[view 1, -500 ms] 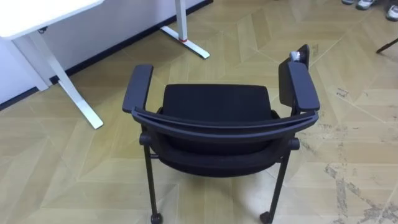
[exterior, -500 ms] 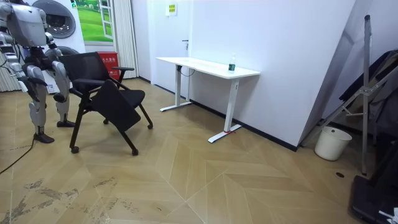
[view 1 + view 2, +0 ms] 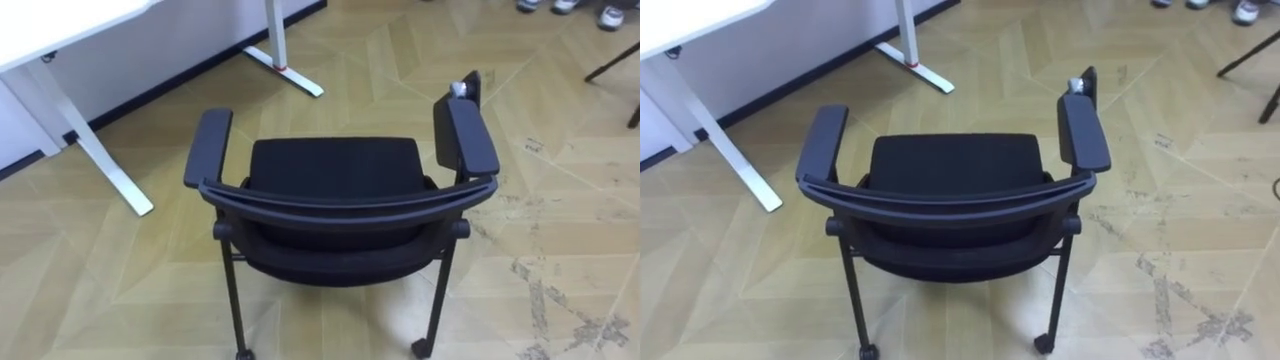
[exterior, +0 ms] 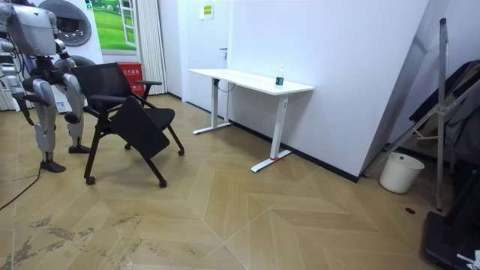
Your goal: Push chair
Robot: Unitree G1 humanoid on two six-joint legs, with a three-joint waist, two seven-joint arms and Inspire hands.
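The robot stands just behind the black chair (image 3: 335, 172), near a white desk (image 3: 40, 20). Its right hand is open; whether its left hand is open or closed cannot be told.

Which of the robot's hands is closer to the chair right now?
Left, judging by the room view. The left hand sits just behind the chair, short of its backrest; the right hand hangs lower and farther back, toward the room view's left.
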